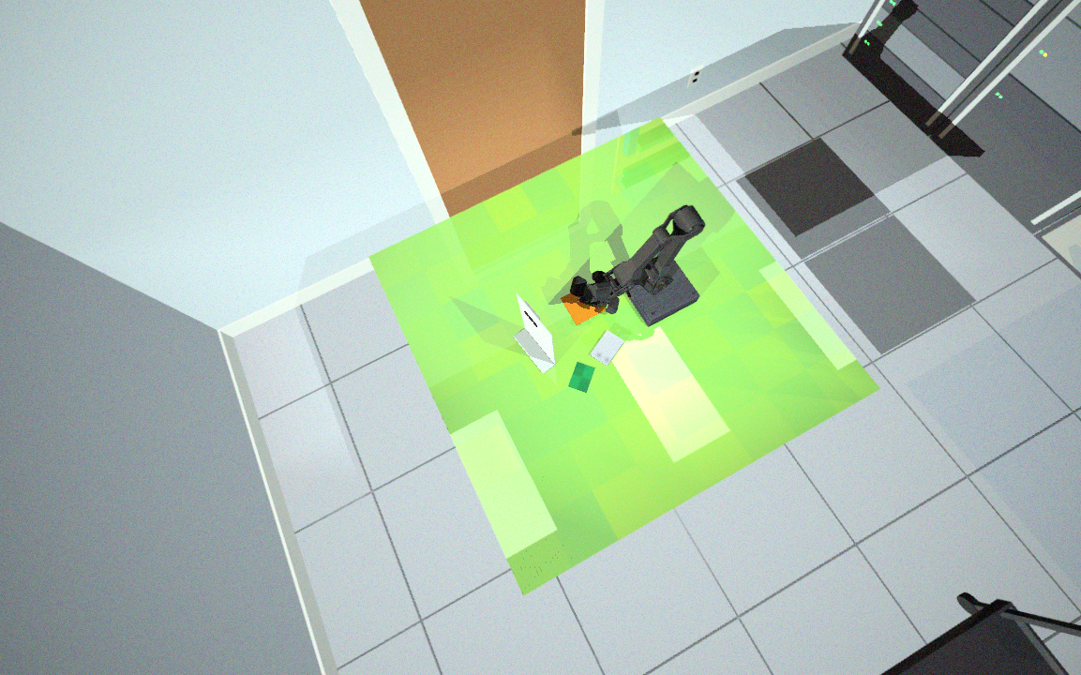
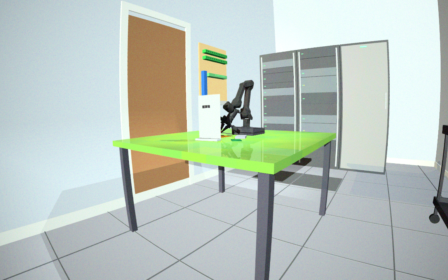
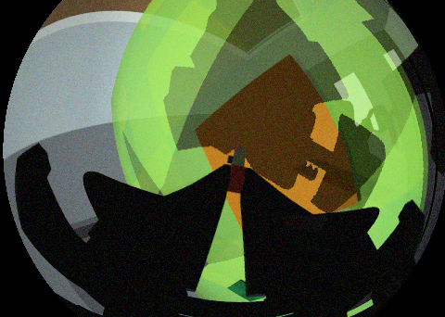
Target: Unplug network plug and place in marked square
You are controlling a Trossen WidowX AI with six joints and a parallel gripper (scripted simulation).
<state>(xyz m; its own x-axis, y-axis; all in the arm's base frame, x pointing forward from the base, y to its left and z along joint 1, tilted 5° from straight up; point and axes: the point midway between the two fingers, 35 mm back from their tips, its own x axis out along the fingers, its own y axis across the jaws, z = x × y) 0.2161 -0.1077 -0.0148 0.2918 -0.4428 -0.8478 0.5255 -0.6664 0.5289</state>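
My gripper (image 3: 236, 172) (image 1: 581, 290) (image 2: 224, 126) is shut on the network plug (image 3: 236, 180), a small dark red piece with a grey tip that shows between the black fingertips in the wrist view. The gripper hangs low over the near edge of the orange marked square (image 3: 325, 127) (image 1: 581, 313), which lies largely in the arm's shadow. The white upright panel (image 1: 533, 329) (image 2: 208, 118) with its row of dark sockets stands apart, to the left of the gripper. The plug is too small to make out in the top and exterior views.
A white card (image 1: 608, 346) and a green card (image 1: 581, 376) lie flat on the green table (image 1: 695, 419) (image 2: 270, 153) in front of the square. The arm's dark base (image 1: 663, 298) (image 2: 250, 130) stands just right of the square.
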